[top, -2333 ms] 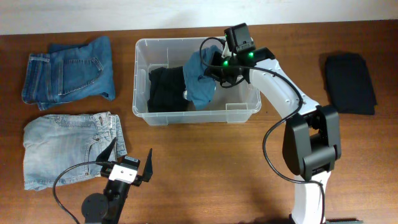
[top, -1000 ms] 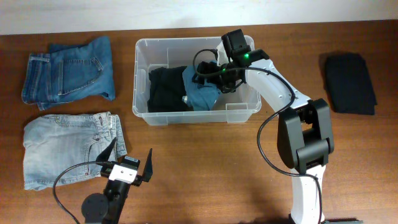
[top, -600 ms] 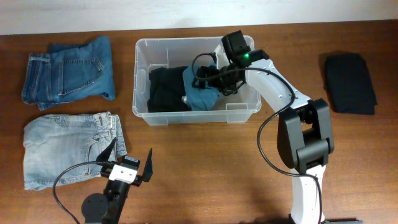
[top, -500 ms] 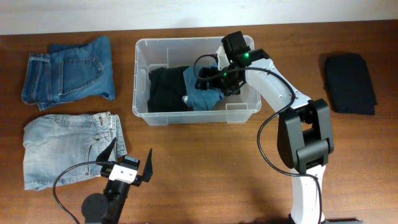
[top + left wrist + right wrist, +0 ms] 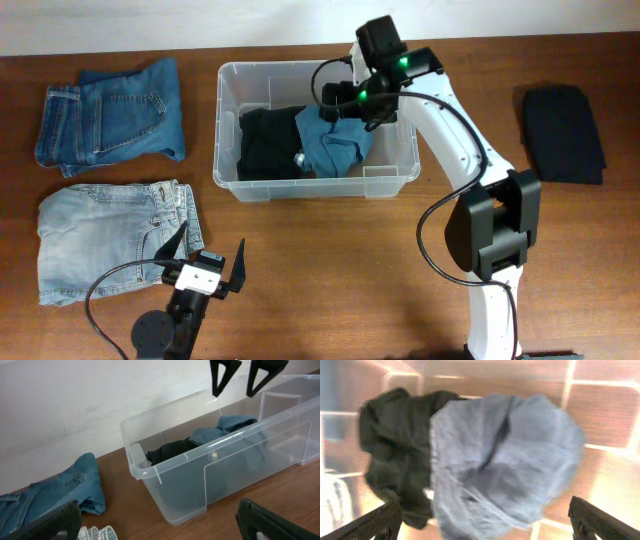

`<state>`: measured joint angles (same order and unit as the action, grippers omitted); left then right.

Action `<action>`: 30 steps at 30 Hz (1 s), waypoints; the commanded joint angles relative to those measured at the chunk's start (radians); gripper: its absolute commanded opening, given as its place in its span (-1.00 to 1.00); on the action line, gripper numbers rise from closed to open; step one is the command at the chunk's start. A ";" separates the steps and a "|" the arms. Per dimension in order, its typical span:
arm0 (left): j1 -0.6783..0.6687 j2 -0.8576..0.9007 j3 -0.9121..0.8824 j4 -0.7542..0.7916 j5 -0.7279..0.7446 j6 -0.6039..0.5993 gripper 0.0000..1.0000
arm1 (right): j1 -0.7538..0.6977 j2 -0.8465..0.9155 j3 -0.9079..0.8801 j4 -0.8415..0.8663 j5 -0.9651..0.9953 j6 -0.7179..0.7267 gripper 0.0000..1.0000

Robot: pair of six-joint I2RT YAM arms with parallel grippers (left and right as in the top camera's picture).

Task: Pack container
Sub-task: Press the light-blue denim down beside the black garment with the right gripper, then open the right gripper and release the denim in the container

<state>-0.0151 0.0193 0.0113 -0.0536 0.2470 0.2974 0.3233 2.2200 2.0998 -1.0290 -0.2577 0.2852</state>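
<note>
My right gripper (image 5: 233, 387) hangs with jaws wide apart and empty over the large clear plastic container (image 5: 290, 66), which sits at upper centre of the overhead frame. Below it a crumpled light blue garment (image 5: 335, 145) lies against a bunched black garment (image 5: 265, 140) on the bin's floor. My left gripper (image 5: 208, 250), also spread and holding nothing, rests at the lower left beside pale washed jeans (image 5: 110, 240). Darker folded jeans (image 5: 110, 115) wait at the upper left and a folded black cloth (image 5: 563, 133) at the far right.

I judge this step to be settling the blue garment in the bin. It is best done by lowering back onto the blue cloth, fingers kept off the rim, before closing them there.
</note>
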 commanded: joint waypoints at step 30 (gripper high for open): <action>0.005 -0.006 -0.002 -0.007 0.000 0.011 0.98 | 0.063 0.093 -0.097 0.057 0.112 0.068 -0.92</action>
<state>-0.0151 0.0196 0.0113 -0.0536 0.2470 0.2970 0.3557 2.2902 2.0106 -0.9821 -0.1326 0.3450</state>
